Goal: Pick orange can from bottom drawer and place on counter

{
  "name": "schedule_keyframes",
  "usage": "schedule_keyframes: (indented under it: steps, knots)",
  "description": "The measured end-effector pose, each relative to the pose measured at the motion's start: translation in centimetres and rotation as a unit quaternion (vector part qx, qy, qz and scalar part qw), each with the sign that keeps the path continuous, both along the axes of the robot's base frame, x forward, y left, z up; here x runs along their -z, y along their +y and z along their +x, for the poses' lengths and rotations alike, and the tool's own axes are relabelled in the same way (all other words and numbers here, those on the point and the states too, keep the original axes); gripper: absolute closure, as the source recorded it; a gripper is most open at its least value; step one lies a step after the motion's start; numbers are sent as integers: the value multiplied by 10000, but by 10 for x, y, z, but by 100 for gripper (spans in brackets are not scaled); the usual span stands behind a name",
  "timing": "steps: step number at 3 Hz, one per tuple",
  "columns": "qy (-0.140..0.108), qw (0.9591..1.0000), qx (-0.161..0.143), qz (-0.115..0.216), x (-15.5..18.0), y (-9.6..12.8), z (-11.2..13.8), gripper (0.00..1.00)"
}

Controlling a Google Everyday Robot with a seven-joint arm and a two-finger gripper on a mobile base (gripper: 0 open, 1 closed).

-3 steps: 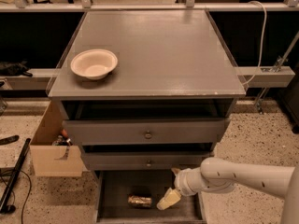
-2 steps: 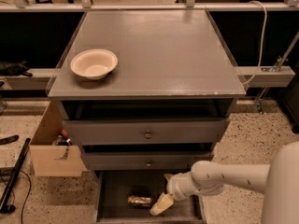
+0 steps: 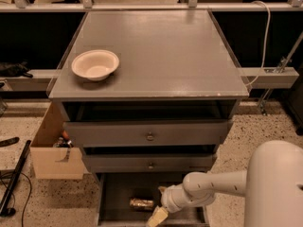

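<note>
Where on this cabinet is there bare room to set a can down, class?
The counter is bare right of and in front of the bowl, which sits near its left edge. The bottom drawer is crowded: the orange can lies on its floor, with the gripper just right of it.

- counter: smooth grey top, soft gloss, chipped front edge.
- orange can: shiny metal.
- bottom drawer: dark, matt inside.
- end effector: smooth cream plastic, low in the bottom drawer, just right of the can.
- bowl: matt cream.
- box: plain brown cardboard.
</note>
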State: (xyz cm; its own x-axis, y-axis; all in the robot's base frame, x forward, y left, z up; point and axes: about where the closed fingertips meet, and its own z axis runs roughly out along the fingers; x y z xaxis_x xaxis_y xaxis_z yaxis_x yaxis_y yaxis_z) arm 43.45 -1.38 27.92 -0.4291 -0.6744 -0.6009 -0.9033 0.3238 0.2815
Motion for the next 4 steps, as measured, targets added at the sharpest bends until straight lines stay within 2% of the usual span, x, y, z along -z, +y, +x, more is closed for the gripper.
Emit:
schedule_keyframes:
  steps: [2,3,4]
  knots:
    - [-143,9997,122,-134,24,1,18,0]
    - [-378,9982,328,-326,52,2,39,0]
    - [-377,9982,328,-326,52,2,39,0]
